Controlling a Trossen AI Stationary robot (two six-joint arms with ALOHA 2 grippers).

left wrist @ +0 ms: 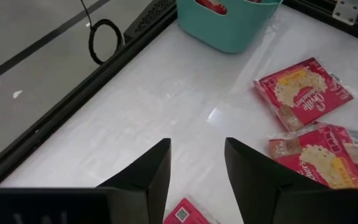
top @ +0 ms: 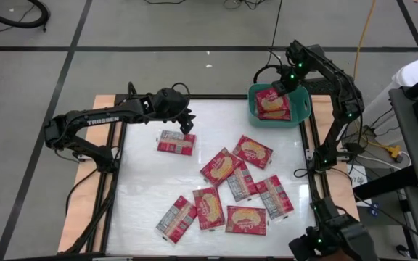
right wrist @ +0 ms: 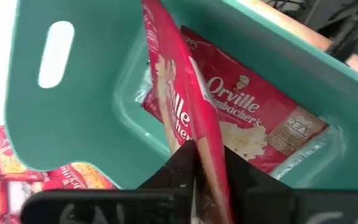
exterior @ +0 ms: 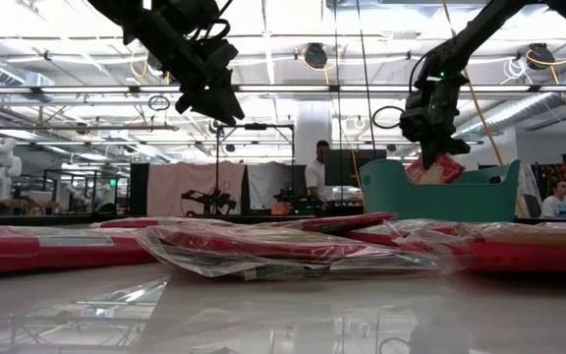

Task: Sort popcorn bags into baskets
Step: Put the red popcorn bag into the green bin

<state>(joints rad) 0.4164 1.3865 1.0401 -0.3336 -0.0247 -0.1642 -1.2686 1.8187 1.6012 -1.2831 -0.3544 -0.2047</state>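
Right gripper point(right wrist: 209, 167): pinched on upright Orville popcorn bag point(right wrist: 178, 106), long axis vertical, directly above teal tub point(top: 302, 110) at table's 1 o'clock. Left gripper point(top: 187, 119): half-open, empty, above packet point(top: 176, 143) at 11 o'clock.

"TROSSEN" runs in white along the left arm point(top: 96, 120). In the teal basket point(right wrist: 73, 124), the flat popcorn bag point(right wrist: 253, 118) reads "Orville", with "REAL" on its corner.

Grey floor point(top: 158, 29) crossed by dark tape lines. Glossy white table point(top: 144, 181). Open ceiling with pipes point(exterior: 293, 90) and bright lights. Seated person point(exterior: 556, 202) behind; beige curtain point(exterior: 180, 189).
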